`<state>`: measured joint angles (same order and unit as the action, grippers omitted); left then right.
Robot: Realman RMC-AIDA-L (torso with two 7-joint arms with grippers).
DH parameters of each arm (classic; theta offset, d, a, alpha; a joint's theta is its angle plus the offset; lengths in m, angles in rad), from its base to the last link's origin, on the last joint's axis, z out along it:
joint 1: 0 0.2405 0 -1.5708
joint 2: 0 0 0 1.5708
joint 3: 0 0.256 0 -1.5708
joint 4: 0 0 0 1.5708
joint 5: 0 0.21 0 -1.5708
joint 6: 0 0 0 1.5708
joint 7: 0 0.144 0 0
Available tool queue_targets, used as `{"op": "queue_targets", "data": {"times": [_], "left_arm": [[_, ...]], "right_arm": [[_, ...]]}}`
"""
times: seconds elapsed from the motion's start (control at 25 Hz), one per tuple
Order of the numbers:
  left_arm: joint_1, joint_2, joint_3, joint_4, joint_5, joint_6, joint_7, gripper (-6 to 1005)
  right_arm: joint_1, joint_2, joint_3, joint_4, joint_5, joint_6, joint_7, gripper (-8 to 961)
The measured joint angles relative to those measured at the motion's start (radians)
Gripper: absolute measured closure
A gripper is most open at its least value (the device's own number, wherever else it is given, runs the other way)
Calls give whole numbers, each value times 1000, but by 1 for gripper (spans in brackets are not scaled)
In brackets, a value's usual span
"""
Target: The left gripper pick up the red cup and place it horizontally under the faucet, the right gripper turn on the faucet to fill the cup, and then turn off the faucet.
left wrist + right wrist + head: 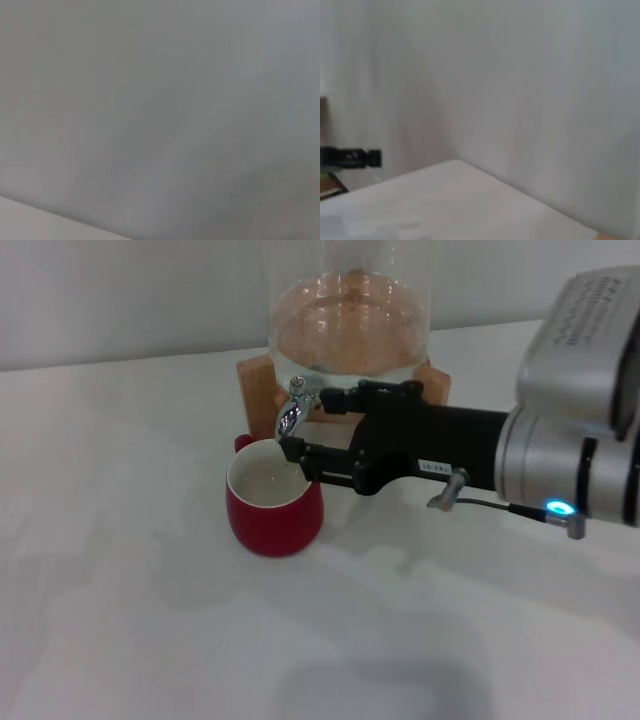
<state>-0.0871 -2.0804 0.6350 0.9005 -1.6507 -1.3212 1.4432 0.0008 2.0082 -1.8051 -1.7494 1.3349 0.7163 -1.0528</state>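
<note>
On the white table (130,620), w/ glass jar (345,330) at top centre, we'd keep the right tool (297,425), spread around the faucet (293,412), near the lever, red cup (272,502) upright just below the spout; left tool unseen.

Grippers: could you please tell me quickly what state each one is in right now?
Left gripper: not in view.
Right gripper: open, fingers either side of the faucet, above the red cup.

We see a white tabletop (120,620) filling most of the head view, soft shadows on it. Behind it a plain pale grey wall (120,290). Wrist views show mostly wall and table edge.
</note>
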Motion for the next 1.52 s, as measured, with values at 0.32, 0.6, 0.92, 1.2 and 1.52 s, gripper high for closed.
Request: {"op": "queue_targets", "data": {"times": [0.32,0.6,0.92,1.2,1.52], "left_arm": [[-5,4,0,2,1,2,0,219],[5,4,-3,8,-9,-104,112,218],[21,1,-30,5,-14,-177,141,166],[12,2,-41,9,-15,-222,163,114],[15,3,-41,1,-14,-225,163,114]], "right_arm": [[-85,3,178,-77,11,95,8,251],[-88,3,341,-23,67,123,-35,249],[-27,1,553,162,241,288,-165,248],[64,2,775,448,410,519,-262,260],[21,3,817,471,405,466,-322,266]]}}
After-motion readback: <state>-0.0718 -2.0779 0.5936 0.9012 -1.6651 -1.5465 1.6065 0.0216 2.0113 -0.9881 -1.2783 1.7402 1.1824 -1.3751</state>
